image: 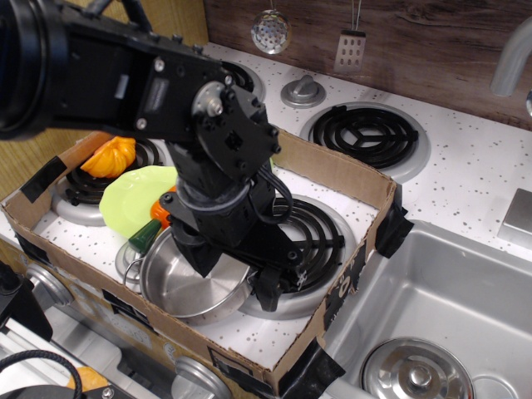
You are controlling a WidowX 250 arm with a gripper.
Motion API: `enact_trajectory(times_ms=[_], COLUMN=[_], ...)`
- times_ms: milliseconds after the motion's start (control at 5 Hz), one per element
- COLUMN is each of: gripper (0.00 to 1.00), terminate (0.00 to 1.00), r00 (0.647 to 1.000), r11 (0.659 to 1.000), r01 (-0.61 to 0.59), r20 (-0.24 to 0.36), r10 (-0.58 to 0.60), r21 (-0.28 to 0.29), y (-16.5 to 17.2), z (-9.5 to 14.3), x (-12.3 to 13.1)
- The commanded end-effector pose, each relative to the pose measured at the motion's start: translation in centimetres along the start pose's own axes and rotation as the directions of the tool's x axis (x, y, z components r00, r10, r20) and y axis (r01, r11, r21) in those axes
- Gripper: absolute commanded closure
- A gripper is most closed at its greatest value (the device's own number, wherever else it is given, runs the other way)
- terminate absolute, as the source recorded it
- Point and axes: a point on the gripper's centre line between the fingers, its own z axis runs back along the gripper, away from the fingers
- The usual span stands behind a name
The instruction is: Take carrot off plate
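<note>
Steel pot [187,287] sits at the desk's front edge, and behind it the smooth, light, stiff carrot [152,226] overhangs the plate [133,197], best pinched mid-body, pincer [233,287] state indiscernible.

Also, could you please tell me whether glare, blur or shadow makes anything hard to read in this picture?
In the observation.image view, the shiny round steel pot shows bright reflections; the black end effector is dark, so its jaws are hard to read; the arm hides most of the smooth orange plastic carrot by the light lime-green round plate; the near arm top left looks soft.
</note>
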Motion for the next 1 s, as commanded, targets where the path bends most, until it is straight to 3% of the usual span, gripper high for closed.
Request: enact_trajectory(times_ms=[0,200,400,600,800], gripper=[0.00,0.00,0.00,0.00,0.00], terminate=[0.00,0.00,0.00,0.00,0.00], r00=[1.000,0.999,0.995,0.990,0.988], r11=[1.000,0.999,0.994,0.977,0.964], r01=[0.000,0.040,0.092,0.140,0.144], r20=[0.000,-0.018,-0.027,0.002,0.031], r10=[0.000,-0.040,-0.091,-0.142,-0.154], r21=[0.000,0.005,0.060,0.161,0.224], y=[0.0,1.0,3.1,5.3,7.5], z=[0.0,0.8,1.9,2.9,2.8], x=[0.0,1.6,3.7,6.1,8.3])
